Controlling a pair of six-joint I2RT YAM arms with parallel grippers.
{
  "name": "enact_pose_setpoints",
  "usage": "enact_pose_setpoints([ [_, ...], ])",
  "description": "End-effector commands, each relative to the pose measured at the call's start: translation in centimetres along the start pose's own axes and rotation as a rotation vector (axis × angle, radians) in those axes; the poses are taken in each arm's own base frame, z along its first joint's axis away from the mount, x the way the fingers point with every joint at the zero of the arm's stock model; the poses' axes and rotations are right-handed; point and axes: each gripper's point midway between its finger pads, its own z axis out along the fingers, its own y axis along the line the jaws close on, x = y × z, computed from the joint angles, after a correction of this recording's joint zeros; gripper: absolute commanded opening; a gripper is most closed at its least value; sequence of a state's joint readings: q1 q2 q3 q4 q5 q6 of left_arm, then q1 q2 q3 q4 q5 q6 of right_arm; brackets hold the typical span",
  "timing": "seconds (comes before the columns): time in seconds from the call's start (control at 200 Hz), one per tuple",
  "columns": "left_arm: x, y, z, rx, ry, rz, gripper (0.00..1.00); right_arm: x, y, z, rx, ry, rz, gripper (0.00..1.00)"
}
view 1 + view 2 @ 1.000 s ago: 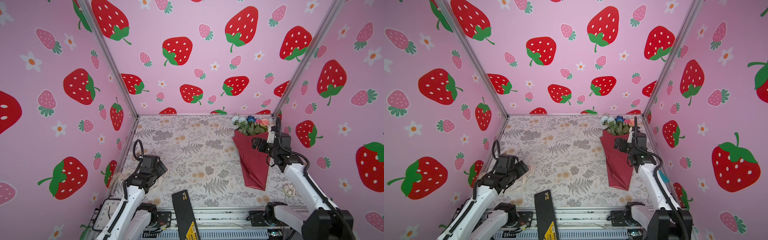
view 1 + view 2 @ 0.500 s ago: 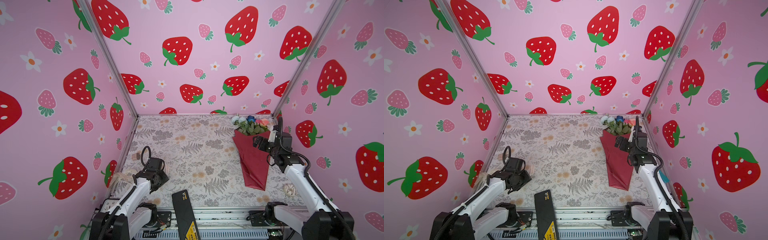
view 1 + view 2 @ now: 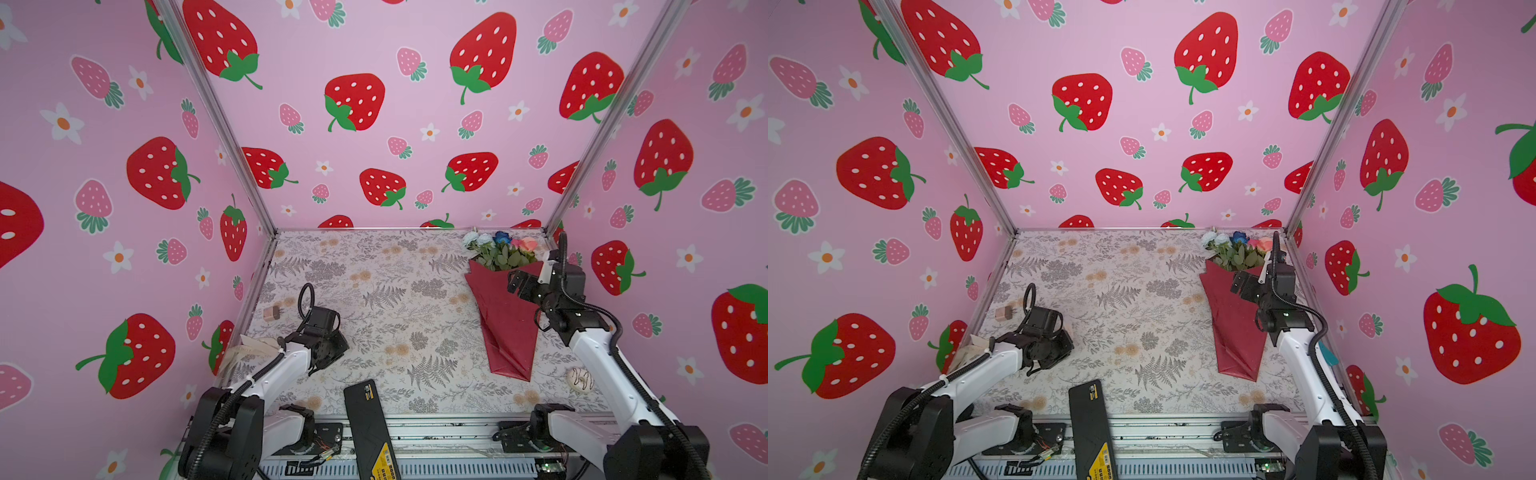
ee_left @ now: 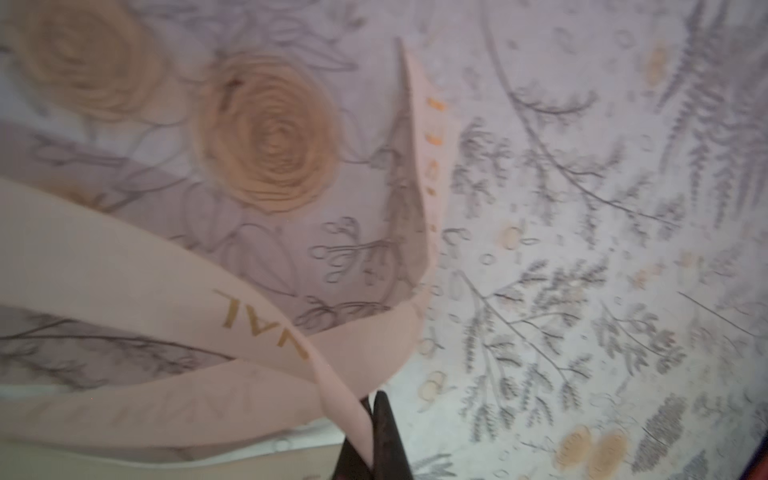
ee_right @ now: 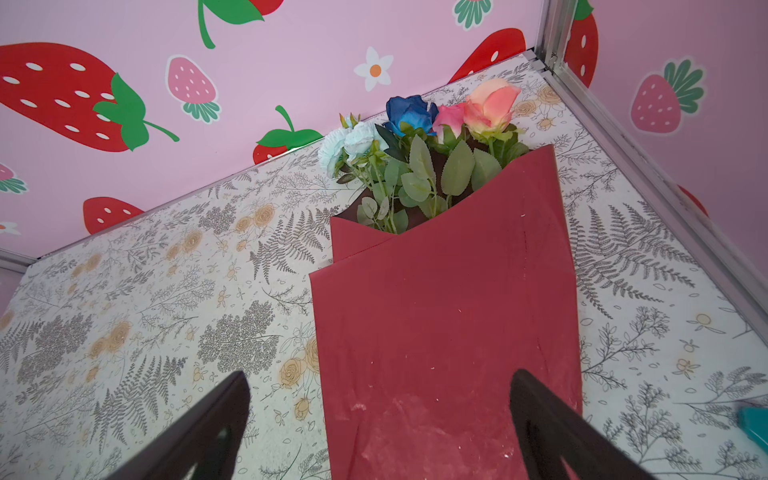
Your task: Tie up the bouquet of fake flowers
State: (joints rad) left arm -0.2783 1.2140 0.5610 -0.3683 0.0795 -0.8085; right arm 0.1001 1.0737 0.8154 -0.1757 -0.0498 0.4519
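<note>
On the fern-print bench (image 3: 374, 291) the bouquet of fake flowers (image 3: 505, 316) lies flat at the right, long axis running near to far, blooms toward the far right corner and the narrow red-paper foot pointing near. The cream lettered ribbon (image 4: 249, 328) sits well apart at the near left, so the step in hand looks like fetching it; next it probably must be carried across to the wrapped stems. The left tool (image 4: 374, 415) is pinched shut on the ribbon, while the right tool (image 5: 380, 378) hovers spread wide over the wrapping, gripping nothing.
</note>
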Motion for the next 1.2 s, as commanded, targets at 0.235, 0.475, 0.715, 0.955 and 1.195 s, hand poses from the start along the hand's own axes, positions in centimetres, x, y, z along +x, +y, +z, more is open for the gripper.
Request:
enact_pose_setpoints([
  [0.235, 0.4, -24.1, -2.6, 0.416, 0.019, 0.342, 0.0, -2.3, 1.5, -1.6, -0.061, -0.08, -0.012, 1.0],
  [0.475, 6.5, -34.2, -1.6, 0.625, 0.224, 0.479, 0.04, -1.8, 1.7, -2.1, -0.062, -0.064, -0.048, 1.0],
  [0.715, 7.1, -31.4, -2.8, 0.611, 0.268, 0.507, 0.64, 1.6, 3.2, -1.7, -0.086, 0.031, -0.101, 0.96],
  [0.955, 1.1, -22.0, -4.4, 0.419, 0.101, 0.365, 0.69, 7.1, 8.2, -0.6, -0.11, 0.164, -0.259, 0.84],
  [1.195, -3.7, -12.1, -4.3, 0.179, -0.011, 0.256, 0.65, 15.5, 15.9, 1.6, -0.227, 0.366, -0.504, 0.72],
])
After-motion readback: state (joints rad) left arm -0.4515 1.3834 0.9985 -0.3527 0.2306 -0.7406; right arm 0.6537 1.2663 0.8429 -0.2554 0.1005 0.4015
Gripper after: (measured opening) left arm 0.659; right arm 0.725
